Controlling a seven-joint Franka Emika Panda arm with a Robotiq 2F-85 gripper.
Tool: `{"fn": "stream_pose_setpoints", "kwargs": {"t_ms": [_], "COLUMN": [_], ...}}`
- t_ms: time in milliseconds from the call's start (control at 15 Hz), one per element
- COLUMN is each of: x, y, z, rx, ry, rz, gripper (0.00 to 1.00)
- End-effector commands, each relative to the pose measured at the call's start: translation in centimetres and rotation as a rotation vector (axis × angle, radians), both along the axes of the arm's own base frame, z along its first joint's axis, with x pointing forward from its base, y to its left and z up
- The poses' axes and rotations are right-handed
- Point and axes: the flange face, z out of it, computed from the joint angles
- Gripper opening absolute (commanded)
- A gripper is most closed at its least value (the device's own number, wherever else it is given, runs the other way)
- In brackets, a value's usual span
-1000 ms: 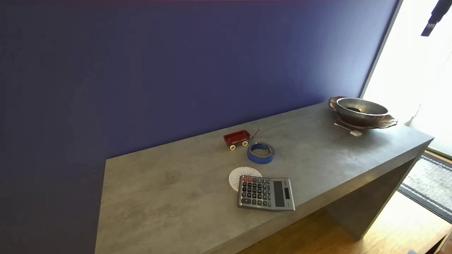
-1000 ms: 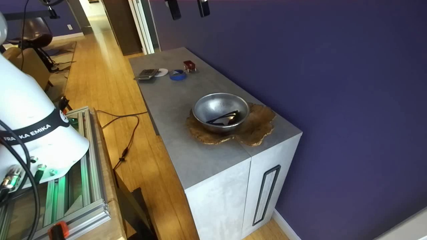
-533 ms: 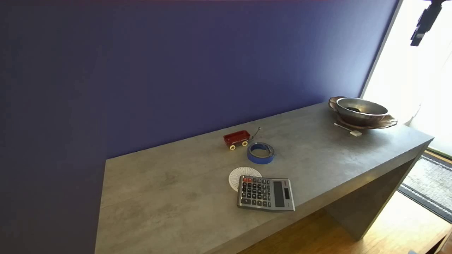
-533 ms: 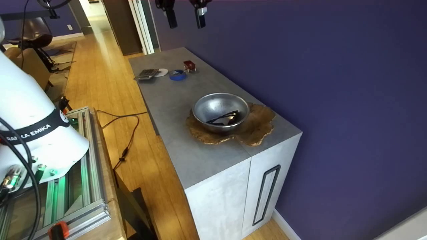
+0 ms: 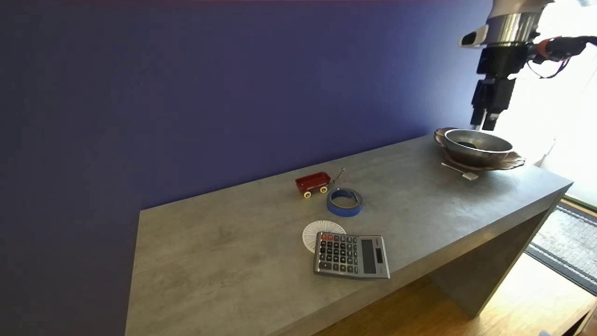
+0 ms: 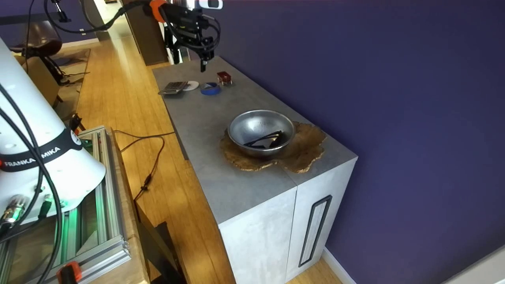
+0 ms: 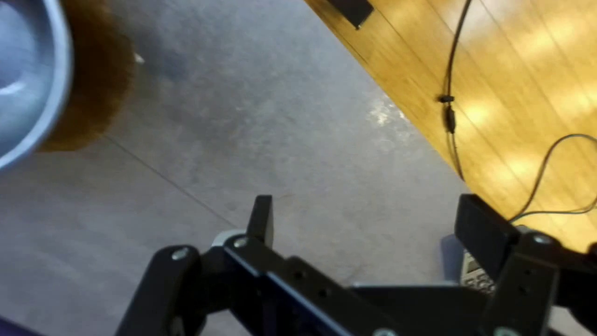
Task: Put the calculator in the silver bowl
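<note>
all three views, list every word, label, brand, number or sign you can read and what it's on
"FRANKA": black band around the white robot arm.
"MIKA": same band, the letter just before it covered.
Flat grey rectangular calculator: key and label markings too small to read.
Red toy wagon: pale side lettering, too small.
Round white disc: fine marks, too small to tell whether text.
Wrist view: none readable.

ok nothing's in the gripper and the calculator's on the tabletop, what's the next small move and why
Probably shift the open gripper sideways toward the desk calculator before lowering it. In the wrist view, the calculator sits at the lower right, mostly hidden by the gripper itself, while grey tabletop shows between the fingertips, so going straight down would likely miss.
</note>
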Motion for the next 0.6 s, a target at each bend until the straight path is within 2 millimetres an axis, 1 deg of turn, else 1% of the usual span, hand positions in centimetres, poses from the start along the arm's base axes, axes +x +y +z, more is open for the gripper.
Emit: {"fn": "stream_pose_setpoints", "kwargs": {"t_ms": [0,133,200,267,333,467,533], "x": [1.5,1.1,0.2,0.2,0.2,0.4,0.3], "y": [5.2,7.9,6.5,7.1,7.2,6.8,6.5], "z": [-4.2,-6.1,-4.8,-5.6,-5.9,-5.7,-4.8], "rx": [0.166,0.273,0.188,0.195,0.192,0.195,0.228], "ry": [0.049,0.105,0.074,0.085,0.091,0.086,0.080], "rz": [0.046,0.100,0.065,0.079,0.078,0.069,0.087], "gripper": [1.00,1.00,1.00,1.00,1.00,1.00,1.00]}}
